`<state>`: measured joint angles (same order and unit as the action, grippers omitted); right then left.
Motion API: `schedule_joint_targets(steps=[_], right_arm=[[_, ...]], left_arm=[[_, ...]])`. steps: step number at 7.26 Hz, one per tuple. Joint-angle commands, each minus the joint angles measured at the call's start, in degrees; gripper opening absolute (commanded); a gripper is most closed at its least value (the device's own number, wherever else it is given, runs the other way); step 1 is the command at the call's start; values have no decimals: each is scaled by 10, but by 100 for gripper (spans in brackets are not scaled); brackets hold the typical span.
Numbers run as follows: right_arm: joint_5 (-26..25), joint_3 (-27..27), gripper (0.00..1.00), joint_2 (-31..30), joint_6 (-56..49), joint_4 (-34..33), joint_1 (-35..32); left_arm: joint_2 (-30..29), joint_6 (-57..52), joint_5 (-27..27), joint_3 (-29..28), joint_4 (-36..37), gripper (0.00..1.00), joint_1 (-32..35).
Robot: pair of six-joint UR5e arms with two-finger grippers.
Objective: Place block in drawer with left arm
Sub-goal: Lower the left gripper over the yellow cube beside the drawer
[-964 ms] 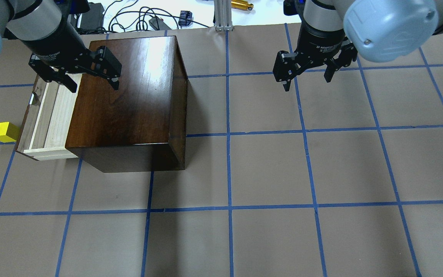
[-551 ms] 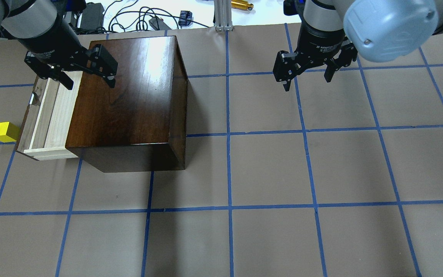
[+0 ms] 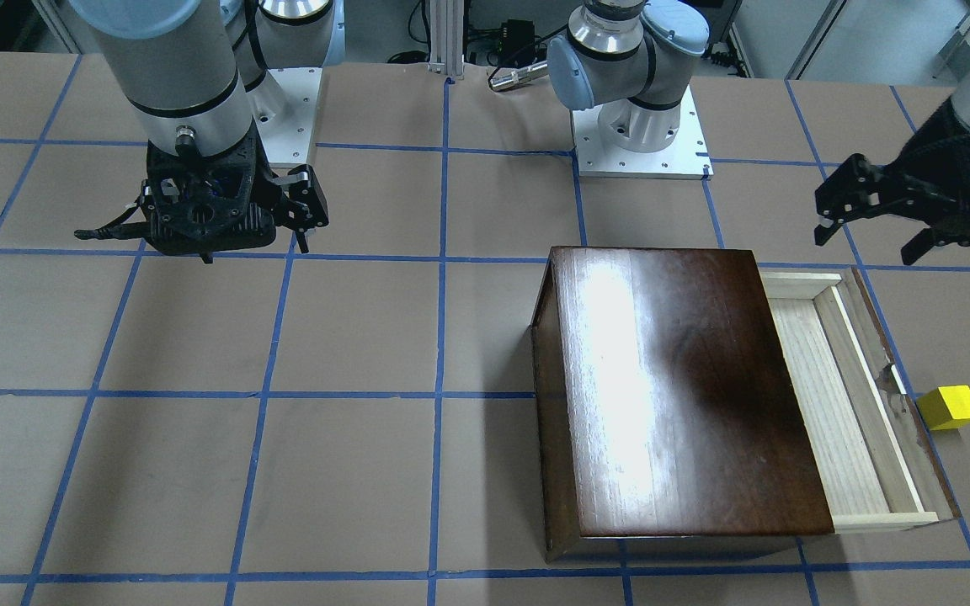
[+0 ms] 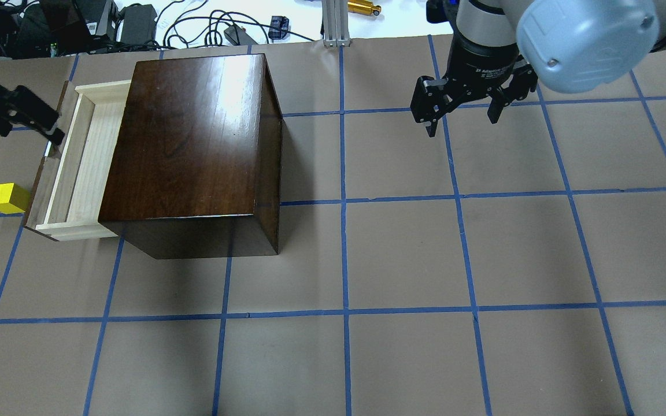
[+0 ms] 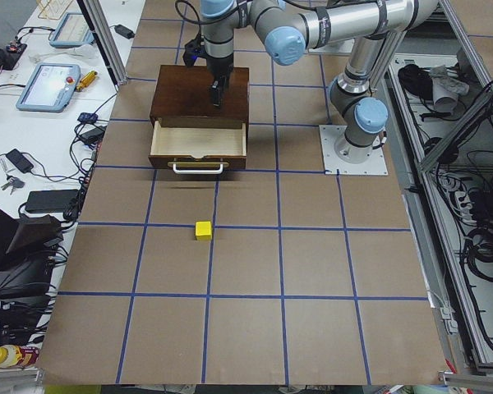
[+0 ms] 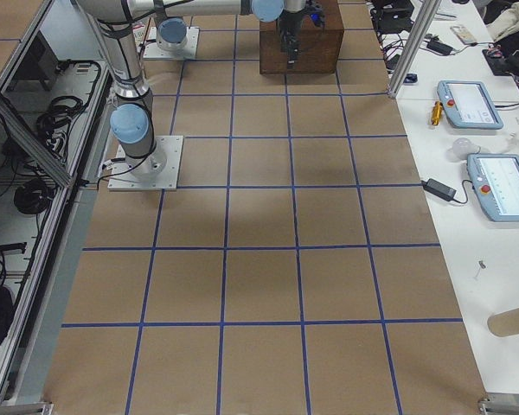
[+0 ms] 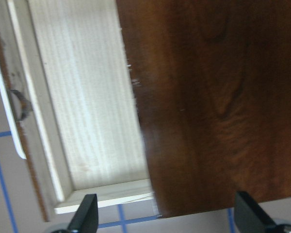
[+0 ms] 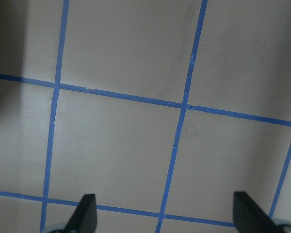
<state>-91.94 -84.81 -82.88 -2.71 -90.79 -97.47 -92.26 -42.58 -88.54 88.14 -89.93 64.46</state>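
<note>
The left gripper (image 3: 866, 238) was empty, with its two fingers spread wide apart. It hung in the air high above the drawer (image 4: 87, 167) and the box's edge. The drawer was already pulled out of the dark box (image 4: 194, 138), and there was nothing inside it (just bare pale wood). The block (image 4: 6, 197) sat on the table (image 4: 402, 254), out past the drawer's dark front on the side toward the left edge, near it but not touching. So the opening part looked done. The gripper had yet to go to the block, pinch it, lift it and drop it in the drawer.

A second before, the left gripper had been over the box's top and the drawer. By now it had moved toward the left edge but was still above them. The block and drawer had not moved. The right gripper (image 4: 460, 122) stayed empty with its fingers spread, near the far right corner.
</note>
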Motion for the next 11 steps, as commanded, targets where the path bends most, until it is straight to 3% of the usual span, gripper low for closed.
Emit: schedule_joint_targets(steps=[1, 3, 4, 7, 11], right_arm=[[0, 0, 100, 0, 1, 0, 0], [0, 0, 100, 0, 1, 0, 0], [0, 0, 100, 0, 1, 0, 0], [0, 0, 100, 0, 1, 0, 0], [0, 0, 100, 0, 0, 0, 0]], left_arm=[[-35, -243, -1, -1, 17, 100, -98], [-85, -433, -15, 0, 79, 100, -149], [-108, -519, -49, 5, 128, 100, -152], [-199, -742, -49, 11, 246, 100, -164], [-287, -845, -35, 7, 311, 100, -196]])
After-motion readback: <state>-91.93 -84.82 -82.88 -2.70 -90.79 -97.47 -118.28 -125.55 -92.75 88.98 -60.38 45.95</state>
